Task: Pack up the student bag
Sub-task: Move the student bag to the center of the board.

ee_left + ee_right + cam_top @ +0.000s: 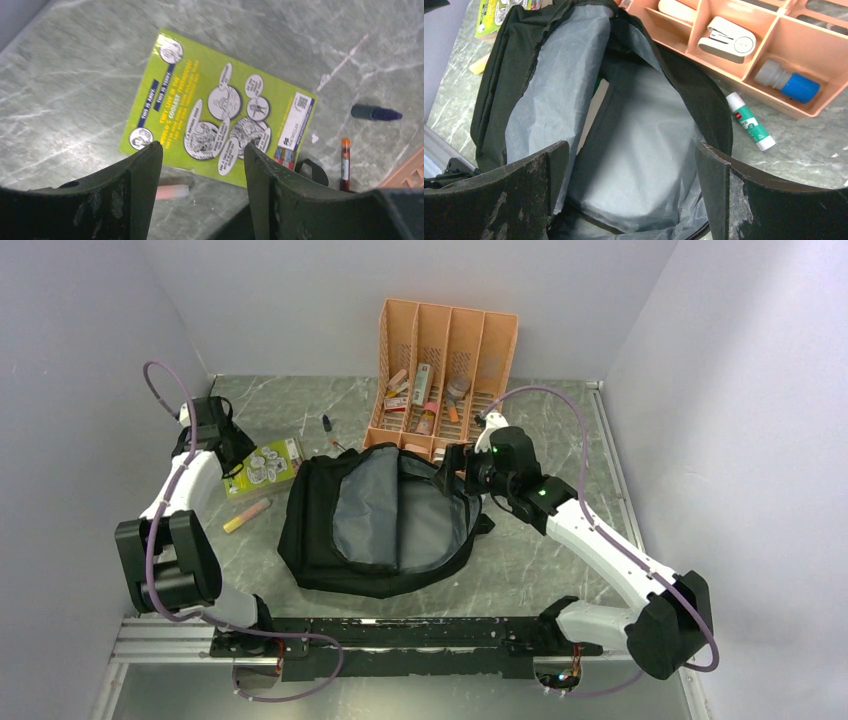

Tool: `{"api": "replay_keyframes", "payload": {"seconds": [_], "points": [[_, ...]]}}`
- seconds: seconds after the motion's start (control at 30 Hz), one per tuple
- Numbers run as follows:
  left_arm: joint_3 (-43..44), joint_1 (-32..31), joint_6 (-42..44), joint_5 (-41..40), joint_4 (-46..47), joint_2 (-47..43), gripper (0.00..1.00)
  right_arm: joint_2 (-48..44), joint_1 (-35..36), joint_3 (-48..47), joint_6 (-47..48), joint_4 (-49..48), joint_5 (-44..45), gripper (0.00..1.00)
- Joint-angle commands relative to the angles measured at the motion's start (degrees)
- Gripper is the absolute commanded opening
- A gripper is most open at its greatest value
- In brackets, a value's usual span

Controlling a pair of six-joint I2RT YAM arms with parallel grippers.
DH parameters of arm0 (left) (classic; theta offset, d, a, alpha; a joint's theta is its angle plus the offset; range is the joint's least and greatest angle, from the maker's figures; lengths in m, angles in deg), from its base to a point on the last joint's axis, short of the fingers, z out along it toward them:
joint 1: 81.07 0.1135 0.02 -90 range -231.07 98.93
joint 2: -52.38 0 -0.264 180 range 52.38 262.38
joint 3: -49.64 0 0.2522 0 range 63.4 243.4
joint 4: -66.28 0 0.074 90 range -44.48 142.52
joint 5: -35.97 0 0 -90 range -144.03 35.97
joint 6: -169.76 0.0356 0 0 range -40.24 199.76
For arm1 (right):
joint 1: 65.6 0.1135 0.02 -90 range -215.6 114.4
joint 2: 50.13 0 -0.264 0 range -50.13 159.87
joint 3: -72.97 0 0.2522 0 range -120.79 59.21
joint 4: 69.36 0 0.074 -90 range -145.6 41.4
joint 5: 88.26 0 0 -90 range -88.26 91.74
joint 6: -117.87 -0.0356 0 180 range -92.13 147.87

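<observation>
The black student bag (385,525) lies open in the middle of the table, grey lining showing; the right wrist view looks into it (644,165). My right gripper (452,468) is open and empty, over the bag's upper right rim, its fingers (724,190) wide apart. My left gripper (238,462) is open and empty, just above a green comic booklet (265,466), which fills the left wrist view (220,110). A pink and yellow eraser stick (247,515) lies in front of the booklet and shows between the left fingers (172,191).
An orange slotted file organiser (440,380) with stationery stands behind the bag. A glue stick (751,121) lies between bag and organiser. A blue-capped marker (376,112) and a thin orange-capped pen (345,164) lie right of the booklet. Walls close in left, back and right.
</observation>
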Motion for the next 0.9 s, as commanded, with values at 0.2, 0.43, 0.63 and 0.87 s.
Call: {"api": "replay_keyframes", "payload": {"seconds": [0.2,0.43,0.63,0.87], "points": [[-1.95,2.38,1.93,-0.47,5.34,0.35,0.68,2.62,-0.17,-2.67,1.99,1.8,-7.06,1.0],[-9.65,2.35,-0.28,3.65,10.34,-0.12,0.67,3.44,-0.21,-0.75,0.51,0.32,-10.79,1.0],[-14.74,-1.25,-2.72,8.8,12.48,-3.53,0.66,3.09,-0.22,-0.07,-0.72,-0.14,-9.93,1.0],[-17.82,-4.3,-2.48,10.01,10.14,-9.74,0.66,7.1,0.7,0.75,-8.13,-7.34,-15.65,1.0]]}}
